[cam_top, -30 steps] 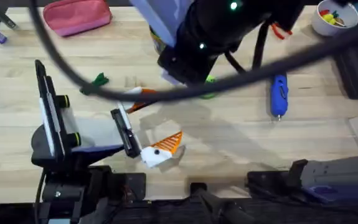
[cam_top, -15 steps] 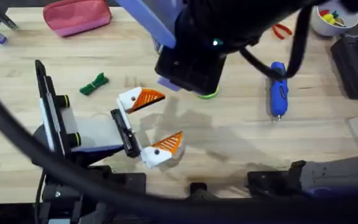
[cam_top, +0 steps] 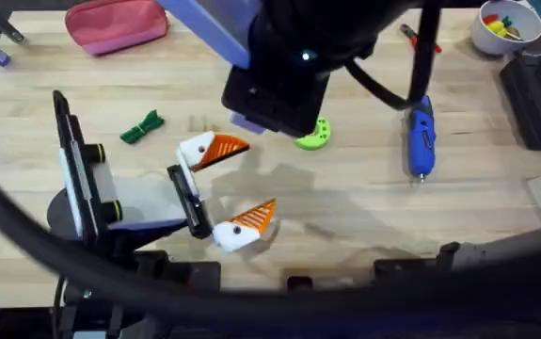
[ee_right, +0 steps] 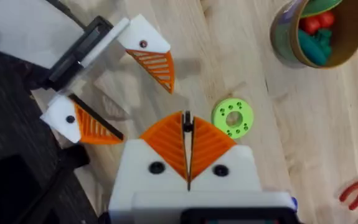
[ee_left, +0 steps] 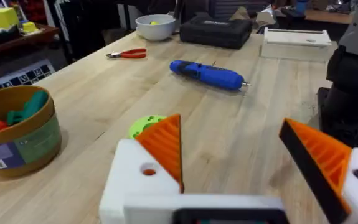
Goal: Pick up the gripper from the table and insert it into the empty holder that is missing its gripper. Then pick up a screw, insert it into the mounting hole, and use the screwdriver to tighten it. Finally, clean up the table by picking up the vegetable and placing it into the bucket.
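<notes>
My left gripper (cam_top: 251,179) lies low over the table and is open. Both of its white blocks carry orange wedge tips, so an empty holder and a loose gripper piece are out of view. My right gripper (ee_right: 187,121) hangs above the table beside the green ring disc (ee_right: 233,118). Its orange pads are shut on a thin dark piece that looks like a screw. The blue screwdriver (cam_top: 421,137) lies to the right. The dark green vegetable (cam_top: 143,127) lies to the left. The orange-brown bucket (ee_right: 319,31) holds red and green toys.
The right arm (cam_top: 289,66) looms large over the table's middle back. A pink pouch (cam_top: 115,24) sits at the back left. Red pliers (ee_left: 129,54), a white bowl (cam_top: 505,24) and a black case (cam_top: 538,104) are at the back right.
The right arm has shifted left and back, uncovering the green disc. Its cable has swung off the vegetable. The left gripper has not moved.
</notes>
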Robot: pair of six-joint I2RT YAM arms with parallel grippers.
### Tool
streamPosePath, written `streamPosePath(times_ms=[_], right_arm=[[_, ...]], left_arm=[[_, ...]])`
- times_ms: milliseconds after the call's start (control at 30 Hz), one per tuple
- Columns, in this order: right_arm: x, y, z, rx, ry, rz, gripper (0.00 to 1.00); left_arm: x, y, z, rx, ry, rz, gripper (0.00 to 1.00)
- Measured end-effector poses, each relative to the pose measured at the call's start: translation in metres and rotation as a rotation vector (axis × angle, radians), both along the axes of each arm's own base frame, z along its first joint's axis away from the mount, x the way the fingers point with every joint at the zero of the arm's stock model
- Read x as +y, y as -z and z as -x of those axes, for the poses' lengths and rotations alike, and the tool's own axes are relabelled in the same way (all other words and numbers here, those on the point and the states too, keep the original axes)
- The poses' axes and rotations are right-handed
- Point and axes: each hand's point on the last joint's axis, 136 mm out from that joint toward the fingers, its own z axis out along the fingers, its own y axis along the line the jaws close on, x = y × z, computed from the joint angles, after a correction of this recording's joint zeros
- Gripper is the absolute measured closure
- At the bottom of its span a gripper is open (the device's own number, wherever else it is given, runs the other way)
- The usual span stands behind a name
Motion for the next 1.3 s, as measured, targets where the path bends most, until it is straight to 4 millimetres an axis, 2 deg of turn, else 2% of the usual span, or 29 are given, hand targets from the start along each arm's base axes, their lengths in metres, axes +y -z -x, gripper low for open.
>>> streamPosePath(times_ms=[133,433,667,833,1300], right_arm=[[0.003,0.003,-0.002,0.003,0.0,0.005,0.997],[0.022,0.025,-0.004,0.018,-0.033,0.045,0.997],[0.036,0.029,-0.001,0.002,-0.097,0.05,0.997],[0.044,0.035,0.006,0.019,-0.218,0.056,0.997],[0.058,0.03,0.007,-0.062,-0.451,0.054,0.997]], left_arm=[[0.0,0.0,0.0,0.0,0.0,0.0,0.015],[0.0,0.0,0.0,0.0,0.0,0.0,0.015],[0.0,0.0,0.0,0.0,0.0,0.0,0.015],[0.0,0.0,0.0,0.0,0.0,0.0,0.015],[0.0,0.0,0.0,0.0,0.0,0.0,0.015]])
